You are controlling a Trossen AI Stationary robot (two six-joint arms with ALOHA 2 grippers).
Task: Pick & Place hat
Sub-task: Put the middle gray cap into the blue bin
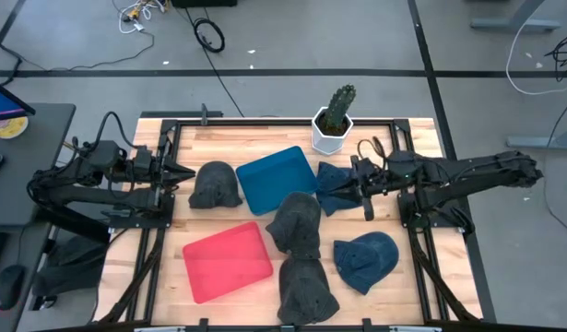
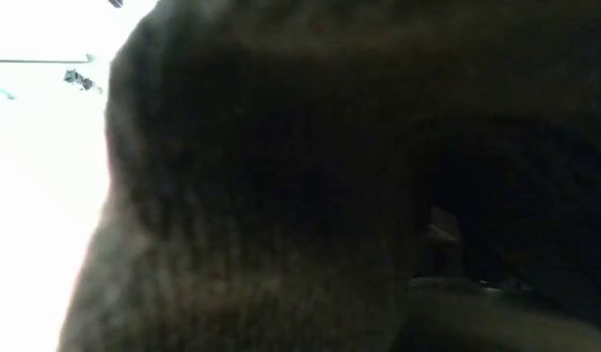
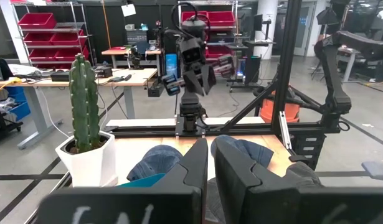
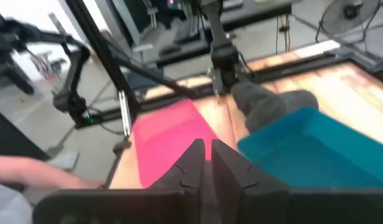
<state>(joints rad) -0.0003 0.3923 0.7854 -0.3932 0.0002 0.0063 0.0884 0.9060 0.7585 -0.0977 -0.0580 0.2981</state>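
Note:
Several hats lie on the wooden table: a dark grey one [image 1: 214, 184] by the left arm, two grey ones [image 1: 295, 221] [image 1: 306, 288] in the middle, a blue cap [image 1: 366, 260], and a blue hat [image 1: 331, 189] beside the blue tray [image 1: 276, 178]. A red tray [image 1: 226, 261] lies nearer. My left gripper [image 1: 179, 172] [image 3: 208, 168] is shut, just left of the dark grey hat, and holds nothing. My right gripper [image 1: 359, 180] [image 4: 207, 163] is shut above the blue hat's left edge, pointing left over the blue tray [image 4: 303, 149]. The low view is filled by a grey hat [image 2: 280, 196].
A cactus in a white pot [image 1: 334, 120] [image 3: 85, 130] stands at the far edge behind the blue tray. Black frame rails [image 1: 154, 240] run along both table sides. Bare wood shows at the near left corner and at the far right.

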